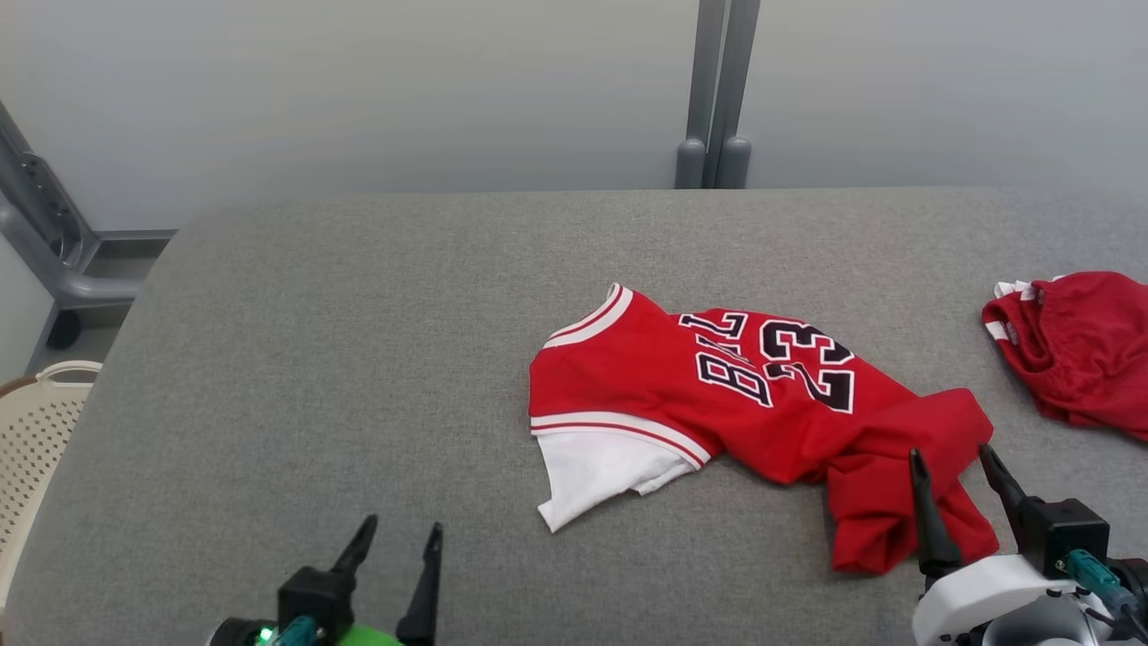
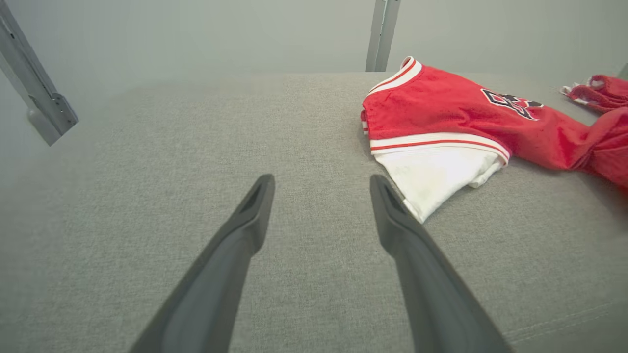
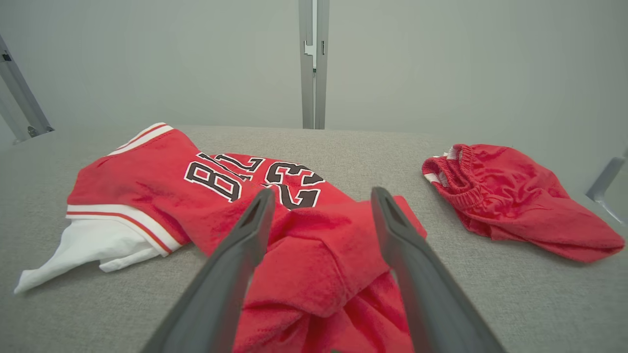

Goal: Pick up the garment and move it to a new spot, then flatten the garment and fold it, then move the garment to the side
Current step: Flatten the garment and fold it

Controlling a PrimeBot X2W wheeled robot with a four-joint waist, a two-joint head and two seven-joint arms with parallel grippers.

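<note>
Right tool [image 1: 950, 451], wide open and empty, straddles the jersey's [image 1: 717, 395] bunched red end, likely lined up to pinch it; left tool [image 1: 404, 523] hovers open, empty, jersey rightward.

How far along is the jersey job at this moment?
Nothing looks done yet: the red jersey lies crumpled and unfolded on the grey table. In hand: the right gripper, open, is poised at its bunched end; the left gripper is open over bare table. Left: pick up, move, flatten, fold, set aside.
</note>
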